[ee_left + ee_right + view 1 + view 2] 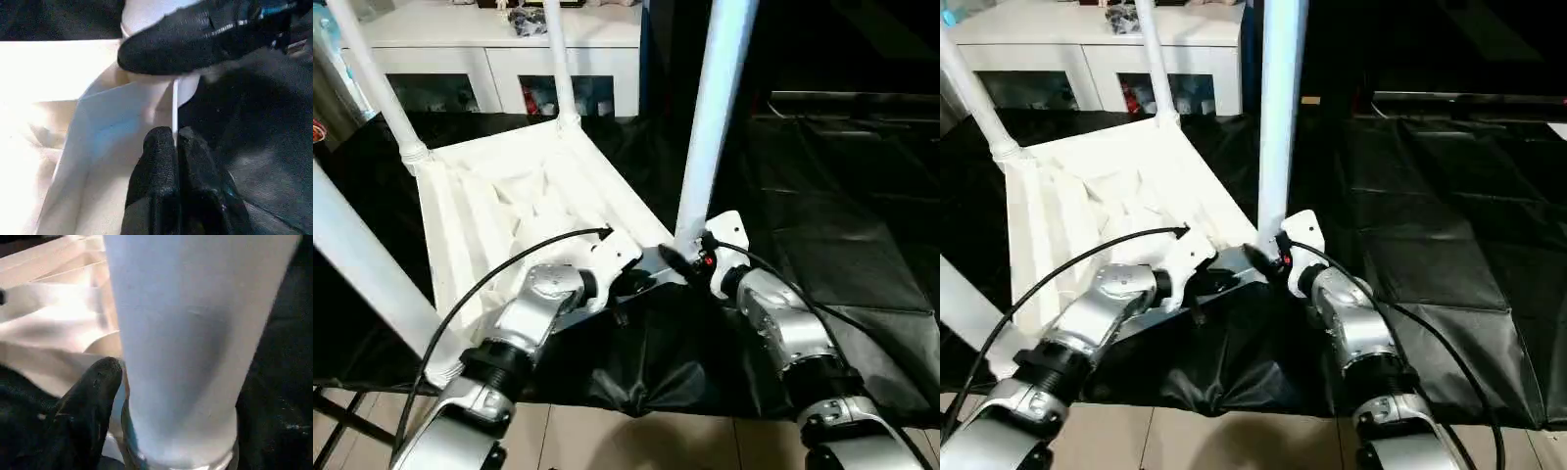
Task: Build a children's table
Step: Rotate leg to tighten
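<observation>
Big black-draped counter (862, 245) fills the scene, a white cabinet (499, 49) behind it, and on the drape lies the tabletop (499, 211), ribbed underside up, near the counter's front edge. Count the legs: four, all standing up out of the corner sockets — far-left leg (377, 83), far-right leg (560, 64), near-left leg (362, 264) and near-right leg (713, 117). One tabletop, four legs, two arms in play. All the action is at that near-right corner. The right gripper (161, 431) sits at the foot of that leg, jaws apart with the tube between them, one black finger (88, 401) just beside the tube near the socket; whether it presses the tube I cannot tell. The left gripper (176, 147) has its jaws together, pinching the thin rim of the tabletop right next to that socket, with the right arm's finger crossing above it in the left wrist view. So what could go wrong? To my eye, if the leg is not pushed fully home, it may tilt or pop out once let go. A sideways nudge from the withdrawing right jaws could lever the tall tube over. And the left pinch is on a thin edge: a slip there and the whole tabletop could skid on the loose drape toward the front edge.
</observation>
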